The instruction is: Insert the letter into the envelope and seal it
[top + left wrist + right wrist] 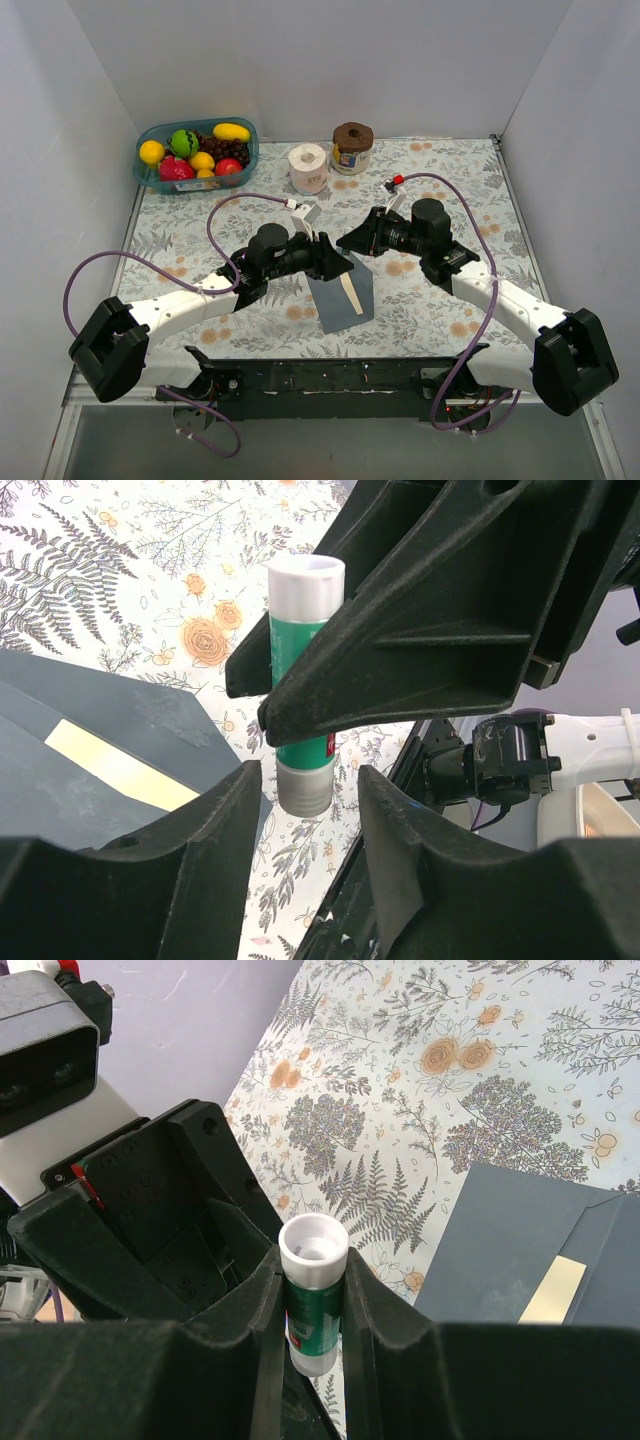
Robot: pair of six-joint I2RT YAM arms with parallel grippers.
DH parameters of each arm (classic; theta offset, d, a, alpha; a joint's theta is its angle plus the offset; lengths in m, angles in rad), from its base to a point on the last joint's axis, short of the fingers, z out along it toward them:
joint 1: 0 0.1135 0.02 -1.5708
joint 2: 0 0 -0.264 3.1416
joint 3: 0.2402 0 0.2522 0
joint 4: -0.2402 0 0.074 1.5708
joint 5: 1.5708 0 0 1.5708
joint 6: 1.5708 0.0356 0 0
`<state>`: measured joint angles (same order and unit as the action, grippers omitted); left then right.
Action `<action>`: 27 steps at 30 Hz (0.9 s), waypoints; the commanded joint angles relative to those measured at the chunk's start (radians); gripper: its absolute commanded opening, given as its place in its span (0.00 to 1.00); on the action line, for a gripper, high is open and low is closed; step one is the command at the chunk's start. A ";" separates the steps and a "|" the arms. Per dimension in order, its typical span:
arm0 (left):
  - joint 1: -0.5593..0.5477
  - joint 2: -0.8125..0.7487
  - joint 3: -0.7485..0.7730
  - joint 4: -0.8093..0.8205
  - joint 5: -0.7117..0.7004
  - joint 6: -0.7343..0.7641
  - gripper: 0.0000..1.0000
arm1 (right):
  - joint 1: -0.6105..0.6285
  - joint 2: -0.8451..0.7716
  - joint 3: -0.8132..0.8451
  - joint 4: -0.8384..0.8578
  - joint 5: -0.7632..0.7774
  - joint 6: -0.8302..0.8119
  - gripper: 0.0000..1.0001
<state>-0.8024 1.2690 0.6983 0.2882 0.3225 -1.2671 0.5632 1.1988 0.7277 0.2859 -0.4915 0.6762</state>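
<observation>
The dark grey envelope (pixel 345 297) lies flat on the floral cloth between the arms, flap open. A narrow cream strip (pixel 350 294) shows on it by the flap fold; I cannot tell if it is the letter's edge. The envelope (pixel 120 725) and envelope (pixel 510 1235) also show in both wrist views. My right gripper (pixel 313 1280) is shut on a green glue stick (pixel 315 1305), held upright above the cloth. My left gripper (pixel 305 780) is open, its jaws standing on either side of the glue stick's (pixel 303 752) grey lower end without touching it.
At the back left stands a blue bin of fruit (pixel 195 152). A toilet paper roll (pixel 308 167) and a jar with a brown lid (pixel 352 147) stand at the back centre. White walls close in the table on three sides.
</observation>
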 commanded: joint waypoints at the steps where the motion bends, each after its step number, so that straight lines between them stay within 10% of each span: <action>1: -0.001 -0.005 -0.003 -0.015 0.013 0.015 0.40 | 0.000 -0.027 0.013 0.018 0.010 -0.015 0.01; 11: -0.003 -0.005 -0.003 -0.012 0.012 0.017 0.30 | 0.000 -0.007 0.010 0.035 -0.013 -0.006 0.01; 18: -0.003 -0.002 -0.006 -0.009 0.007 0.014 0.00 | -0.002 -0.005 0.010 0.038 -0.016 -0.006 0.01; 27: -0.023 -0.019 -0.005 -0.044 -0.028 0.061 0.00 | 0.001 -0.057 0.038 -0.030 0.019 -0.059 0.01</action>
<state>-0.8040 1.2701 0.6983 0.2832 0.3225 -1.2526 0.5632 1.1950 0.7277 0.2787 -0.4953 0.6674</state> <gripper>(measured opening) 0.242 0.283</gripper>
